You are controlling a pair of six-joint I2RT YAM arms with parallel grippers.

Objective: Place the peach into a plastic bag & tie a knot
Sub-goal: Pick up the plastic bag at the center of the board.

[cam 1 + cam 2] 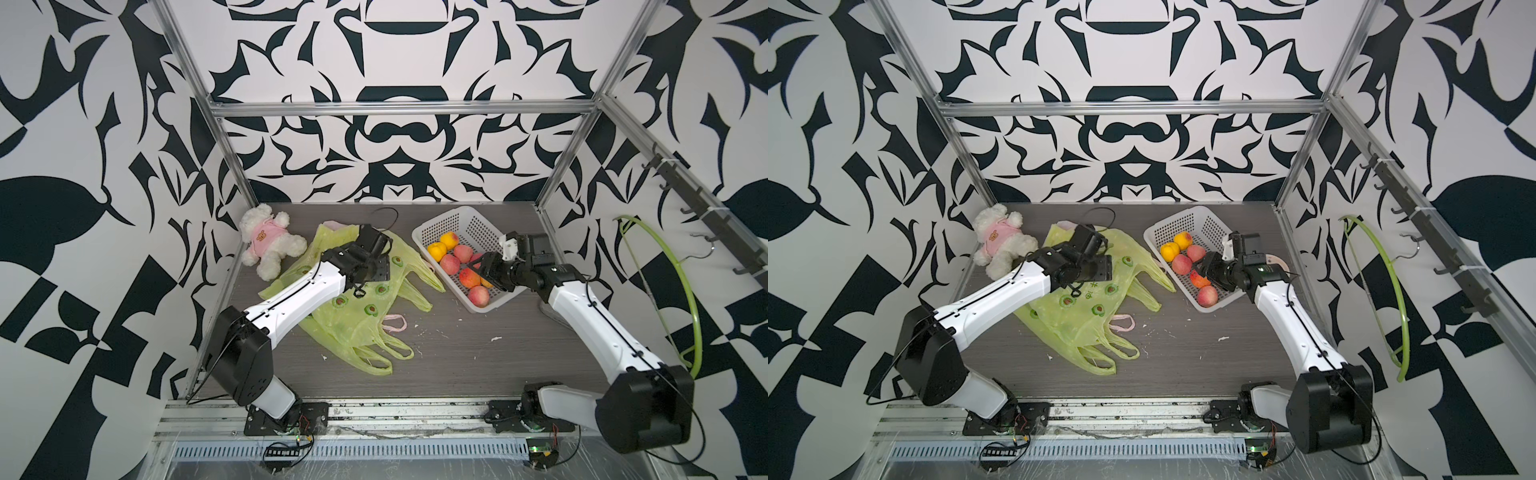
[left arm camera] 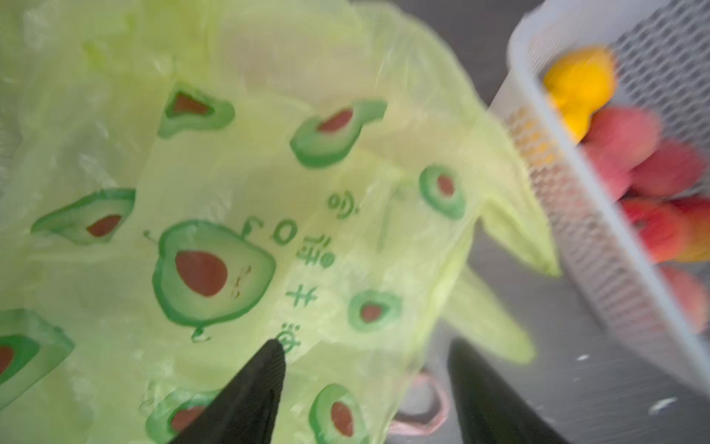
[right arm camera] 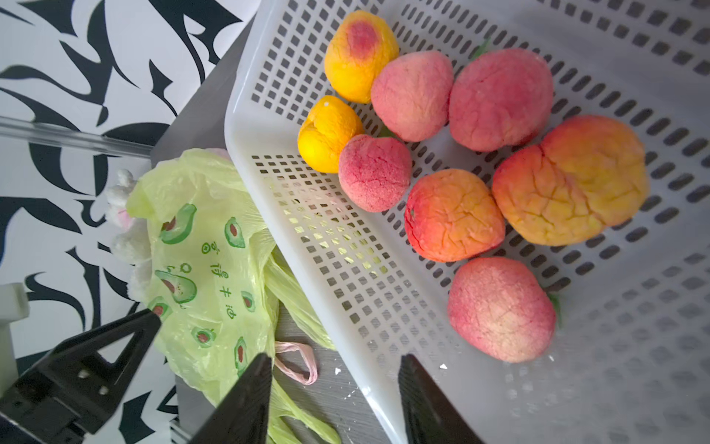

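Note:
Several peaches, pink, red-orange and yellow, lie in a white perforated basket (image 1: 422, 237); the nearest pink peach (image 3: 499, 307) sits just beyond my right gripper (image 3: 336, 359). That gripper (image 1: 478, 268) hovers open over the basket's near rim (image 3: 307, 276), holding nothing. A light green plastic bag (image 1: 353, 324) printed with avocados lies crumpled on the table, handles toward the front. My left gripper (image 2: 365, 353) hangs open over the bag's (image 2: 238, 184) printed face near its edge, one finger (image 2: 261, 384) above the plastic, nothing between the jaws. In both top views it (image 1: 1100, 268) is above the bag's back part.
A white teddy bear (image 1: 268, 245) in a pink shirt lies at the back left, touching the bag. A pink bag handle (image 1: 395, 324) pokes out under the green one. A green hose (image 1: 685, 291) and a hook rail (image 1: 702, 208) hang on the right wall. White crumbs dot the table (image 1: 478, 353).

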